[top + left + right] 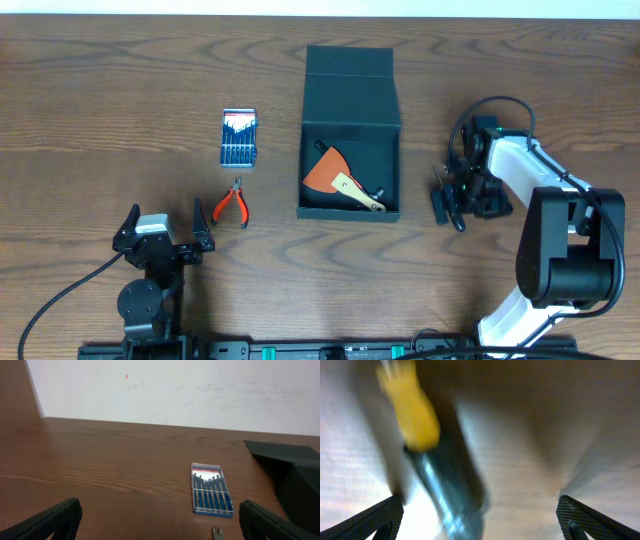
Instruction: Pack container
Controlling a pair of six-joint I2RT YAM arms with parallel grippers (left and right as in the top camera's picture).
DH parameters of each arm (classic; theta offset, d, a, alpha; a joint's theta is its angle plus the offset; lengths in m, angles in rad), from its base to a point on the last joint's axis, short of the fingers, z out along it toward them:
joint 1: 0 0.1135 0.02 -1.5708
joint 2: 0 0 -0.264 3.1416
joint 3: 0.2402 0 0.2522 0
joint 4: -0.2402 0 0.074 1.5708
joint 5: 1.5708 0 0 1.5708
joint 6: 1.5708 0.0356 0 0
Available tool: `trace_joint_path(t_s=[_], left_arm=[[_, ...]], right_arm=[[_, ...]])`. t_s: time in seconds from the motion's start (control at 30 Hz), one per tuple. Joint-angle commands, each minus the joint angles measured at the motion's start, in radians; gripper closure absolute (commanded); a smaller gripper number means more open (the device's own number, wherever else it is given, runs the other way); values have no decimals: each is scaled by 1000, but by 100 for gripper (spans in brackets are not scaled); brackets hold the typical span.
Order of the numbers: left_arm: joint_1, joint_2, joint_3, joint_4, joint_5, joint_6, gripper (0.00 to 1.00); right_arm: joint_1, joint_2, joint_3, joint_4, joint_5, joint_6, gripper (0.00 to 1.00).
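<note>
The container (pixel 350 212), a large dark box with its flap lid folded back, stands open mid-table and shows at the right edge of the left wrist view (pixel 296 467). Inside lies an orange-bladed scraper (pixel 325 171) with a pale handle. My right gripper (pixel 449 201) hangs just right of the container, pointing down at the table. In its wrist view the right gripper (pixel 480 516) is open, and a blurred tool (pixel 442 495) with a yellow end and a dark metallic body lies between the wide fingers, touching neither. My left gripper (pixel 165 224) is open and empty at the front left, as its own view (pixel 160 516) shows.
A small blue screwdriver-set case (pixel 239 138) lies left of the container and ahead of the left gripper (pixel 212 489). Red-handled pliers (pixel 232 204) lie just in front of the case. The right arm's white body (pixel 545 180) fills the table's right side.
</note>
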Motion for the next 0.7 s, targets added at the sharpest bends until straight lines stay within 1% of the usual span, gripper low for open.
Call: trace_joint_path(t_s=[0.0, 0.17, 0.3, 0.5, 0.67], left_arm=[[-5, -6, -11, -40, 11, 17, 2], [-5, -6, -11, -40, 11, 17, 2], [-5, -6, -11, -40, 11, 17, 2], [-5, -6, -11, -40, 11, 17, 1], [-5, -6, -11, -40, 11, 17, 2]], right_arm=[[-3, 24, 67, 22, 63, -44, 1], [-3, 24, 119, 26, 51, -63, 1], [-3, 24, 119, 33, 27, -71, 1], [-3, 24, 119, 26, -75, -90, 1], [-3, 24, 118, -15, -89, -96, 1]])
